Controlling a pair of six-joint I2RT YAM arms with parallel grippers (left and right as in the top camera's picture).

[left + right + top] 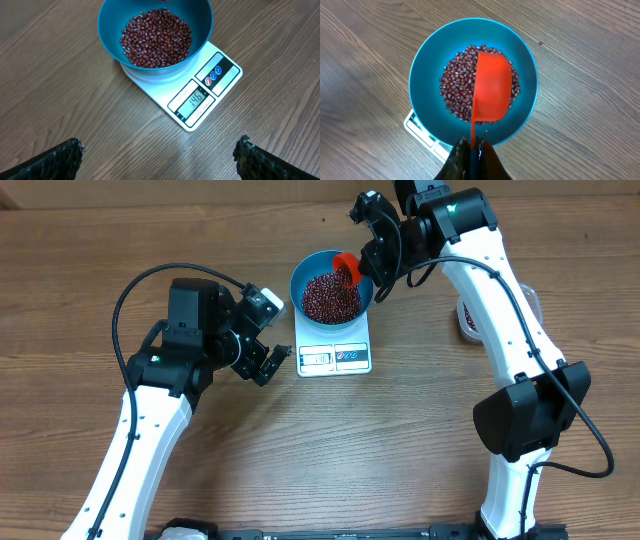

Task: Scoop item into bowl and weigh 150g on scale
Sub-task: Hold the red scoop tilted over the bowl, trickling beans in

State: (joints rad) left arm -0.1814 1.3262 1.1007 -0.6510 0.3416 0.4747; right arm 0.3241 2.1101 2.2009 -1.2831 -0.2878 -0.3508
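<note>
I'm looking at a wood-grain bench [420, 440] with bare boards around the scale. On the left, my left end effector [268, 366] hangs with its fingers wide apart, near the scale's [335, 358] left edge. The blue bowl [305, 275] sits on the scale with the beans [330, 298] heaped inside. My right end effector [471, 155] is clamped on the red scoop [492, 90], which is tipped over the beans.

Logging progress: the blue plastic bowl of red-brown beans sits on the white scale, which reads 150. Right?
No: the left wrist view shows the flat white rectangular scale reading 146, not 150. The blue plastic bowl of red-brown beans is on it.
</note>
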